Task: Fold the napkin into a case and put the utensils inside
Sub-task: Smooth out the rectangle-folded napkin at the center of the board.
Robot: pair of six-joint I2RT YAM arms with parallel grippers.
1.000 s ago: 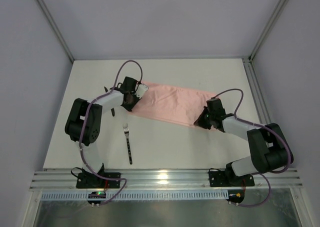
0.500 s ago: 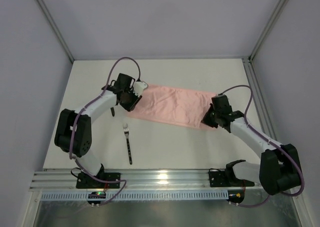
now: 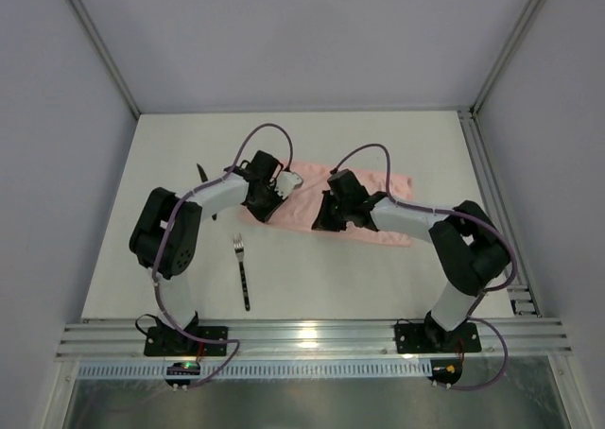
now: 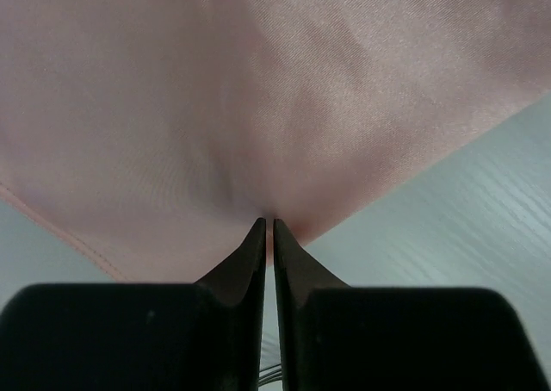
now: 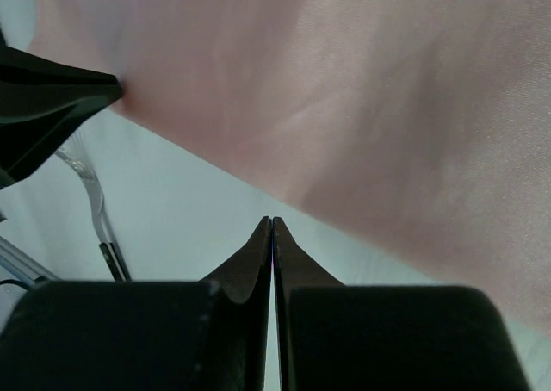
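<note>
The pale-pink napkin point(image 3: 304, 207) lies spread in a long strip across the middle of the table. My left gripper point(image 3: 272, 205) is at its left end, and the left wrist view shows the jaws point(image 4: 269, 225) shut at the napkin's near edge, just right of its left corner. My right gripper point(image 3: 324, 219) is over the napkin's near edge at mid-length, shut point(image 5: 272, 221), with nothing between its tips and the cloth point(image 5: 387, 107) just beyond them. The fork point(image 3: 243, 268) lies on bare table near the front. The black knife point(image 3: 200, 172) is partly hidden under my left arm.
The fork point(image 5: 90, 193) and a left gripper finger point(image 5: 52, 107) show at the left of the right wrist view. Grey walls enclose the white table point(image 3: 378, 278), and a metal rail point(image 3: 312, 334) runs along its near edge.
My right gripper has swept left from the napkin's right corner to its middle. My left gripper shifted right and closed at the napkin's near edge, just right of its left corner.
</note>
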